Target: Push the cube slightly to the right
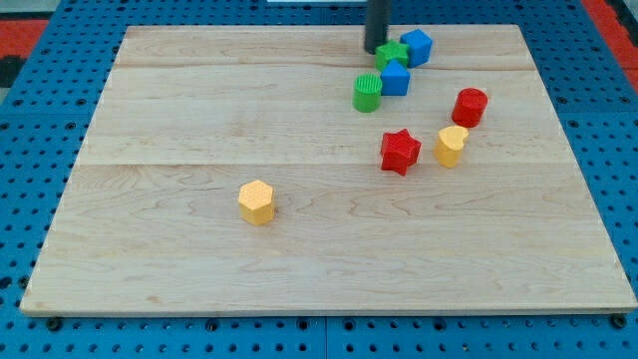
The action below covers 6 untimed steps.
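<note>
My dark rod comes down at the view's top, and my tip (376, 49) rests on the wooden board (199, 110) just left of a green block (393, 55) of unclear shape. A blue triangular block lies right below that green block, and a green cylinder (367, 93) touches the triangular block's lower left. Another blue block (417, 46), a cube, sits right of the green block at the top. My tip is to the left of the blue cube, about one block away.
A red cylinder (470, 106) and a yellow heart (451, 146) lie to the right. A red star (400, 152) sits left of the yellow heart. A yellow hexagonal block (256, 202) lies alone at the lower left.
</note>
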Motion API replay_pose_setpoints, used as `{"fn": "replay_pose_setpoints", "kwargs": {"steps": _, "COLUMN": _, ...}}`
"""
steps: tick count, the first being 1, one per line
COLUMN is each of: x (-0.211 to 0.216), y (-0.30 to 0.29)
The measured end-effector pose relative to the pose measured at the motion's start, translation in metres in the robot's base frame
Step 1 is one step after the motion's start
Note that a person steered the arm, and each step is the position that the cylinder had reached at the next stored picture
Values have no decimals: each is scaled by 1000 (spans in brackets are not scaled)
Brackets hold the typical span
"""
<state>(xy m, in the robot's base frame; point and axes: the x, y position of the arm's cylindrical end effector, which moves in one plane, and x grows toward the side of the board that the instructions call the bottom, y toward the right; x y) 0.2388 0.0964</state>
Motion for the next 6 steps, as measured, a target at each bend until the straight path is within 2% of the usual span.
{"fn": "replay_pose_setpoints", "kwargs": {"steps": 1, "x": -10, "y": 5}}
{"fn": "replay_pose_setpoints", "kwargs": {"steps": 2, "x": -38, "y": -16}}
{"fn": "replay_pose_setpoints", "kwargs": {"steps": 3, "x": -44, "y": -26}}
{"fn": "replay_pose_setpoints", "kwargs": {"steps": 5, "x": -15, "y": -25}}
{"fn": "replay_pose_setpoints", "kwargs": {"steps": 6, "x": -15, "y": 18}}
